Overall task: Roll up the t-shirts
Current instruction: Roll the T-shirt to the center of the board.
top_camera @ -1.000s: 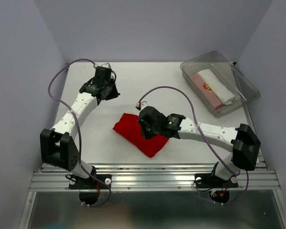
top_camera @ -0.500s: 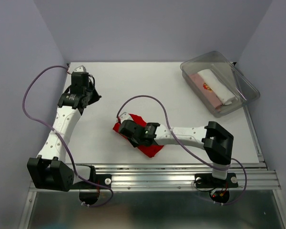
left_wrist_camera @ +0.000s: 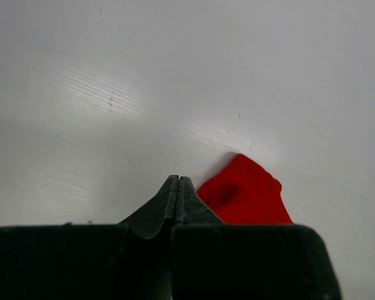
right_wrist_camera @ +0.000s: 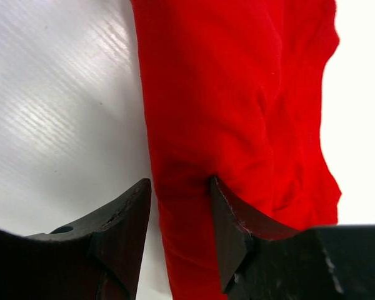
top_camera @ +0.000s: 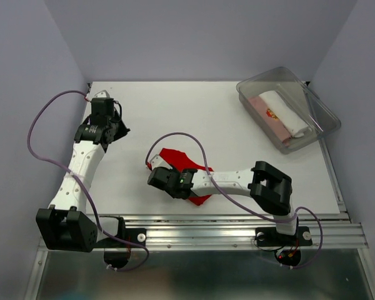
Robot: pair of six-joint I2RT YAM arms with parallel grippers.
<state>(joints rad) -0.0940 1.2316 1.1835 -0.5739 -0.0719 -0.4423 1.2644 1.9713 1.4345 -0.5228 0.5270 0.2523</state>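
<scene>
Pale lilac walls are enclosing a white bench (top_camera: 206,112), with both arms rising from its 6 o'clock edge.

A plain red t-shirt (top_camera: 175,157) is lying crumpled just toward 6 o'clock of the bench's middle. Part of it is hiding under the right arm (top_camera: 231,179), which is reaching across toward 9 o'clock. In the right wrist view the right jaws are standing partly open, pointing down at the bench. A thick fold of the red t-shirt (right_wrist_camera: 212,94) is running between them, and the cloth is touching the inner face of the right-hand finger (right_wrist_camera: 228,231). More of the cloth is spreading past the fingers toward 12 o'clock.

The left arm (top_camera: 81,162) is stretching along the 9 o'clock side, and its head is hovering near 10 o'clock, well apart from the shirt. The left jaws are pressed fully together with nothing between them. In the left wrist view only a corner of the red cloth (left_wrist_camera: 247,194) is showing beyond them, over bare bench.

At 2 o'clock a clear plastic bin (top_camera: 260,77) is sitting on the bench. A white roll (top_camera: 287,115) and a pale pink roll (top_camera: 272,128) are lying in it side by side, touching, with a small red print showing where they meet.
</scene>
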